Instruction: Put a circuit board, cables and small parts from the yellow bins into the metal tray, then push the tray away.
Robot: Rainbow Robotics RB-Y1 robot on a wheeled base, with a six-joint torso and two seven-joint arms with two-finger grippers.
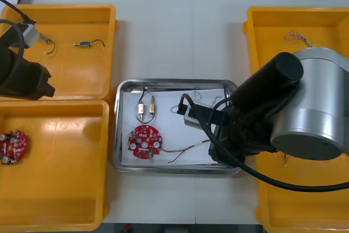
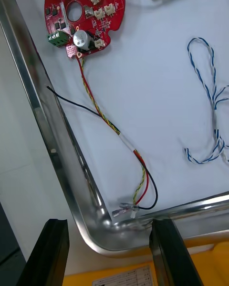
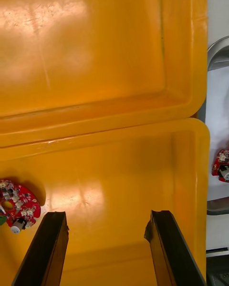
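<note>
The metal tray, white inside, lies between the yellow bins. In it are a round red circuit board, two small metal parts and a red and yellow cable. My right arm reaches over the tray's right side. Its gripper is open and empty above the tray's corner, just short of the red and yellow cable's end. A blue and white twisted cable lies beside it, with the circuit board farther off. My left gripper is open over a left bin.
The near left bin holds a second circuit board, seen by my left fingers. The far left bin holds a small metal part on a black cable. A twisted cable lies in the far right bin.
</note>
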